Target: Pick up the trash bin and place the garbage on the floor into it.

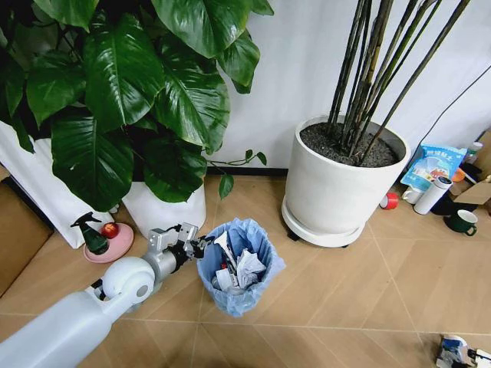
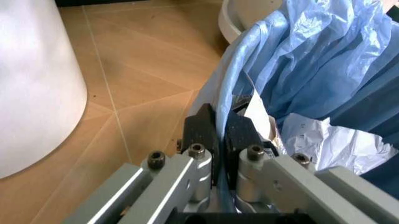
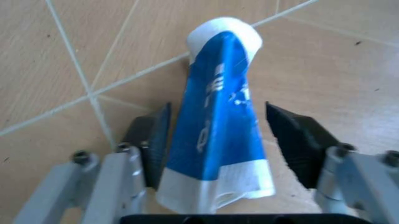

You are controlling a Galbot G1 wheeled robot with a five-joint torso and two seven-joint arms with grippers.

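The trash bin (image 1: 238, 268), a small round bin lined with a crinkled light-blue bag, is held above the tan chevron floor (image 1: 368, 284) with crumpled white paper garbage (image 1: 244, 268) inside. My left gripper (image 1: 201, 247) reaches it from the lower left. In the left wrist view, this left gripper (image 2: 219, 133) is shut on the bin's rim and bag (image 2: 311, 60). A blue-white crushed piece (image 1: 451, 351) lies on the floor at the bottom right. My right gripper (image 3: 218, 109) is open, a finger on each side of that piece (image 3: 215, 135).
A large white pot (image 1: 337, 192) of tall stalks stands just behind the bin on the right. A leafy plant in a white pot (image 1: 165, 208) stands behind on the left, with a green spray bottle (image 1: 92, 234) on a pink dish beside it. A green mug (image 1: 462, 222) and a white bottle (image 1: 433, 194) sit far right.
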